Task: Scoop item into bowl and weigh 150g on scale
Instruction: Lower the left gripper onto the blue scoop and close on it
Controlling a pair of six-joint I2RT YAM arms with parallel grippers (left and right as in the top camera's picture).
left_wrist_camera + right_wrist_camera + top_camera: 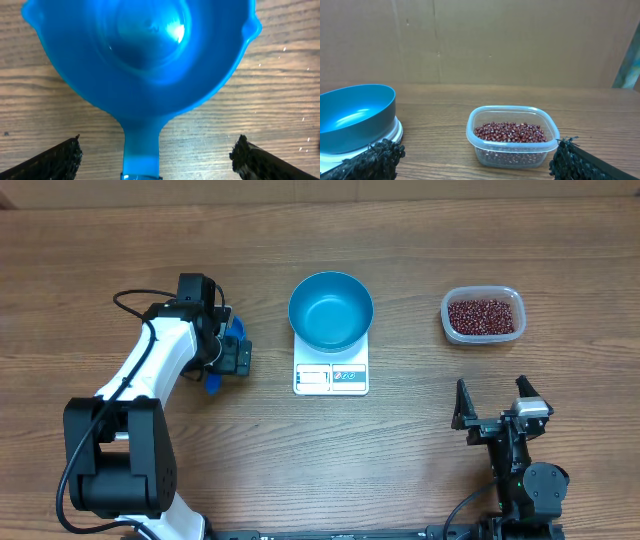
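Nothing scooped yet: my left gripper (157, 150) gapes astride the scoop (145, 65) handle, right gripper (492, 395) open before the beans (484, 316), bowl (331, 310) empty.

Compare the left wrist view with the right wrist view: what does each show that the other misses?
Left wrist only: the blue scoop, lying under the open left end effector. Right wrist only: the teal bowl on the white scale, and the clear tub of red-brown beans, beyond the open right end effector. Both: wooden table.
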